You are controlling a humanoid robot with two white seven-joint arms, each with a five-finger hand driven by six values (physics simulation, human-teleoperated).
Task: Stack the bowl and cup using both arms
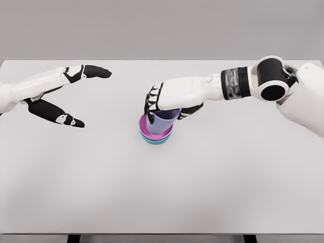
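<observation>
My right hand [169, 101] is curling its fingers [152, 105] around the purple cup [164, 121], gripping it from above as it is sitting inside the pink bowl [152, 132]. Directly beneath that, a teal bowl [156, 140] is resting on the white desk [202, 192]. My left hand [63, 96] is hovering well apart to the side, fingers spread wide and holding nothing.

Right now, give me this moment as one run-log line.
right hand: shut on purple cup | cup: in pink bowl on teal bowl | left hand: open, apart
</observation>
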